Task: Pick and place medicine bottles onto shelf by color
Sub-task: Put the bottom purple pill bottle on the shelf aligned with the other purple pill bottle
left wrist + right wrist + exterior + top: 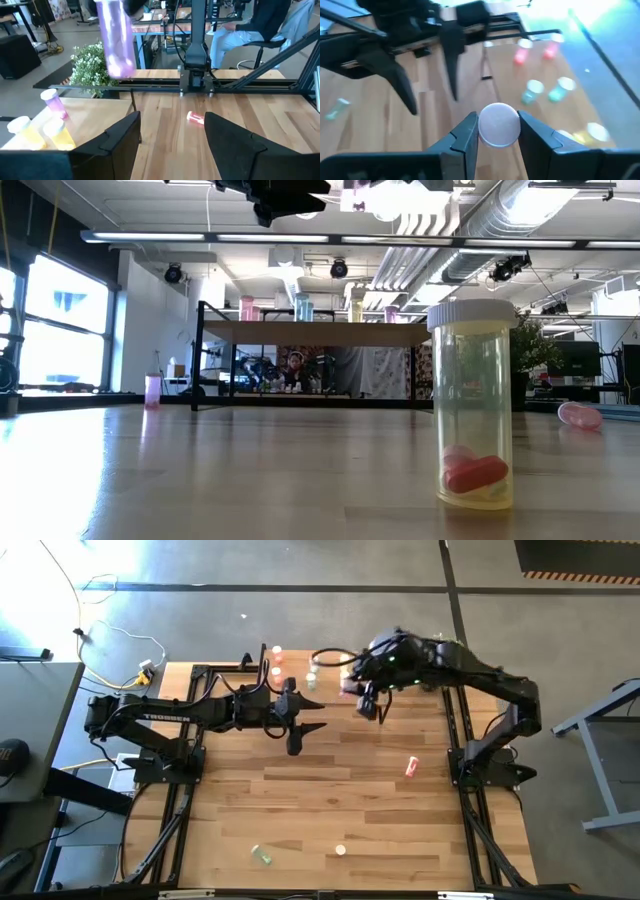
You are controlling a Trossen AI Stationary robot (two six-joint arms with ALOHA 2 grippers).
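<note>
My right gripper (498, 121) hangs above the table in front of the shelf (300, 668), shut on a pink medicine bottle (117, 40). My left gripper (172, 122) stands open and level just to the left of it (318, 717), with nothing between its fingers. On the shelf stand red (522, 50), green (535, 91), yellow (60, 135) and pink (54, 102) bottles. A red bottle (411, 767) lies on its side on the table. A green one (262, 855) and a yellow one (472, 410) are near the table's front edge. My right gripper pinches the pink bottle between its two fingers at the white cap end (492, 132), one finger on each side of the cap. The fingers slant down from the table's right. The bottle hangs below them, nearly upright and clear of the table and the shelf.
A potted green plant (92, 65) stands by the shelf's end. A pink bottle (152, 388) stands upright on the table and another (580, 415) lies on its side. A person sits on a chair (260, 30) beyond the table's right edge. Bare wood lies mid-table (340, 800).
</note>
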